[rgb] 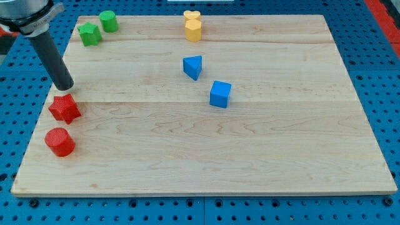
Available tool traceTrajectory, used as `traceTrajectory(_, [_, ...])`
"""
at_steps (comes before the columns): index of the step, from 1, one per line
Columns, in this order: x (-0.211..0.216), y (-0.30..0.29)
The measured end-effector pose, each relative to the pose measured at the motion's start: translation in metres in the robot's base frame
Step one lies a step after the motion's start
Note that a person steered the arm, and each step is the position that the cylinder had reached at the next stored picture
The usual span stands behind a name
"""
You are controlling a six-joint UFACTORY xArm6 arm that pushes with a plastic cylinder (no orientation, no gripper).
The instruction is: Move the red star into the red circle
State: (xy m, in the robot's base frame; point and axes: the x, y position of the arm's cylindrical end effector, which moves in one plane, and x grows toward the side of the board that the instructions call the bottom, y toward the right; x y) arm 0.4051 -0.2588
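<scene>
The red star [64, 108] lies near the board's left edge. The red circle [60, 141], a short red cylinder, stands just below it toward the view's bottom, a small gap apart. My tip [64, 87] rests on the board just above the red star, close to its top point or touching it; I cannot tell which. The dark rod rises from there to the view's top left.
A green star [90, 34] and a green cylinder [109, 21] sit at the top left. A yellow heart [192, 15] and a yellow hexagon [193, 30] stand at top centre. A blue triangle [193, 67] and a blue cube [220, 94] lie mid-board. The wooden board [281, 150] rests on a blue pegboard.
</scene>
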Motion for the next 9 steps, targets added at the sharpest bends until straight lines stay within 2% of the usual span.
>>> traceTrajectory(4, [0.027, -0.005])
traceTrajectory(6, [0.071, -0.005])
traceTrajectory(7, [0.061, 0.002])
traceTrajectory(8, [0.033, 0.014])
traceTrajectory(9, [0.080, 0.021])
